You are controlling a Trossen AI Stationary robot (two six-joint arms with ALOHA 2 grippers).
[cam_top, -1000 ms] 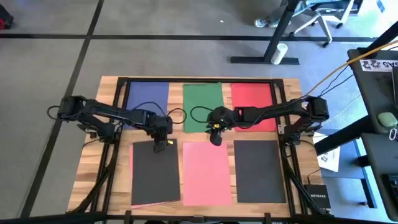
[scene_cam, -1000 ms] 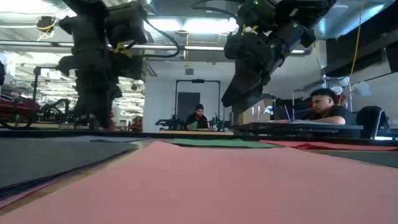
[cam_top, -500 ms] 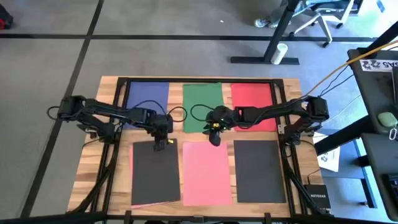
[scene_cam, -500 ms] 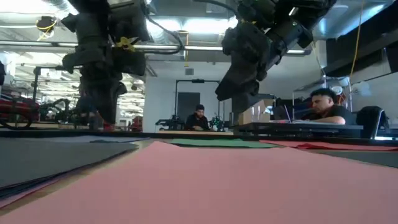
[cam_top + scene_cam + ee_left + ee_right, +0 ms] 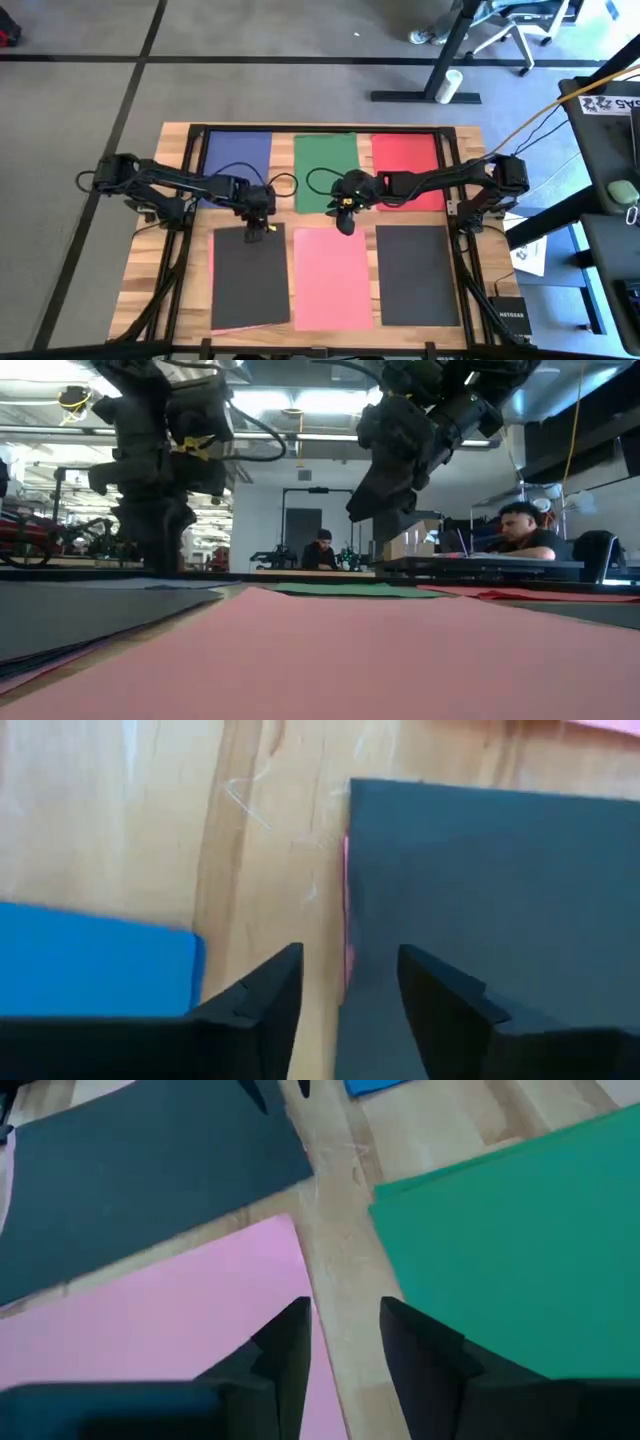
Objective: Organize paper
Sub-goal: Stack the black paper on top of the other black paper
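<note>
Care matters here: the left gripper (image 5: 256, 236), fingers slightly parted and empty, hovers over the far corner of the dark grey paper sheet (image 5: 250, 276) lying askew on a salmon pink sheet (image 5: 216, 290); pinch that corner only. Right gripper (image 5: 346, 226), likewise parted and empty, waits above the bare wood between the green sheet and the middle pink sheet (image 5: 331, 280).

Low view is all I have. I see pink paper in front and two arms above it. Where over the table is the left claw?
Observer: The left claw is open over the far edge of the left dark sheet.
Operator: Is anything under that sheet?
Observer: Yes, the edge of a hidden pink sheet peeks out along its side.
Operator: And the right claw?
Observer: The right claw hangs open over the bare wood between the green sheet and the middle pink sheet.
</note>
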